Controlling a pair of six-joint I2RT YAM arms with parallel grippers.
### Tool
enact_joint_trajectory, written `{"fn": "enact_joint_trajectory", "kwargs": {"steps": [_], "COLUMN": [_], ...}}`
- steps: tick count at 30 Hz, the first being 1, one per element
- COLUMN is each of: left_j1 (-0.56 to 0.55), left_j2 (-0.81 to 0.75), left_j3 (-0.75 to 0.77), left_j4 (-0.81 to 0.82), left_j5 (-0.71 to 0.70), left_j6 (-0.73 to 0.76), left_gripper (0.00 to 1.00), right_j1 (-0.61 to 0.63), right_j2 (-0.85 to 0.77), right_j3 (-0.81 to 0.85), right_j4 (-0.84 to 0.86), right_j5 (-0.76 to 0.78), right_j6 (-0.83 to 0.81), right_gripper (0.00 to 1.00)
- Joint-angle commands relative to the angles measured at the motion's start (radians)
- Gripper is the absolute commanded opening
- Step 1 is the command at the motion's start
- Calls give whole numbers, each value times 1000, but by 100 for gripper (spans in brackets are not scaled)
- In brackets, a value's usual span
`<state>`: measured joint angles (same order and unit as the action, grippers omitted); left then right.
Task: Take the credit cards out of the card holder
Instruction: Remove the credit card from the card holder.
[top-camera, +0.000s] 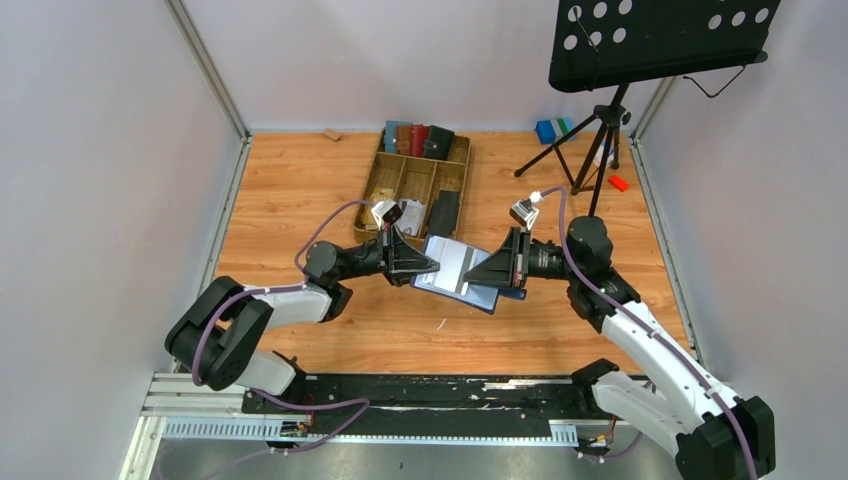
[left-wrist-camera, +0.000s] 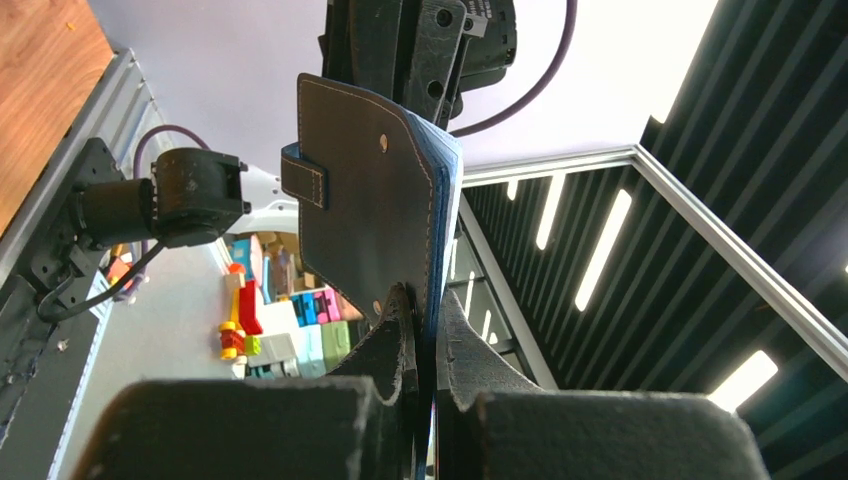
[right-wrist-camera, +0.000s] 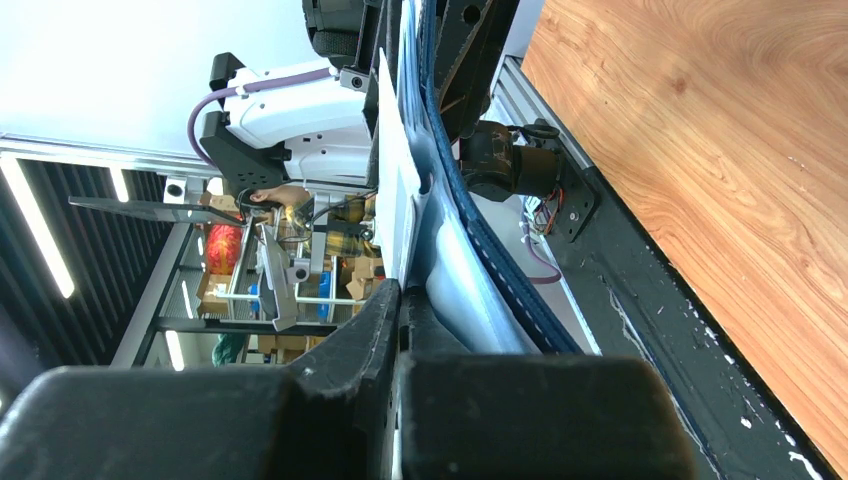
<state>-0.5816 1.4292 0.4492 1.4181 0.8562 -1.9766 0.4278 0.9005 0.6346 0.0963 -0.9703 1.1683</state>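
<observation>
Above the desk (top-camera: 300, 200) centre, the left fingers (left-wrist-camera: 392, 345) are clamped shut on one edge of the open card holder (left-wrist-camera: 370, 190). The right fingers (right-wrist-camera: 375, 320) are pinched shut on a white credit card (right-wrist-camera: 395, 190) lying against its inner face. Behind, a wooden tray (top-camera: 385, 185) contains further holders (top-camera: 420, 140) in its far compartments.

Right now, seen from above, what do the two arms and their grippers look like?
Both the left arm and right arm have white links between bulky black joints. A purple cable loops along each. The left gripper and right gripper are black, wedge-shaped, tapering to two thin fingers. A small grey-white camera box sits on each wrist.
</observation>
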Motion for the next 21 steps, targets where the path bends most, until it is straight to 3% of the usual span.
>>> {"fn": "enact_joint_trajectory", "kwargs": {"steps": [1,21], "left_j1": [39,48], "left_j2": [-17,-33], "left_j3": [8,11], "left_j4": [177,164], "left_j5": [-33,-24], "left_j6": [-53,-58], "left_gripper": [0,0], "right_j1": [-32,-60], "right_j2": [-34,-84], "right_j3": [-22,-49], "right_j4": [-63,-57], "right_j5": [-40,-58], "right_j6": [-35,-26], "right_gripper": [0,1]}}
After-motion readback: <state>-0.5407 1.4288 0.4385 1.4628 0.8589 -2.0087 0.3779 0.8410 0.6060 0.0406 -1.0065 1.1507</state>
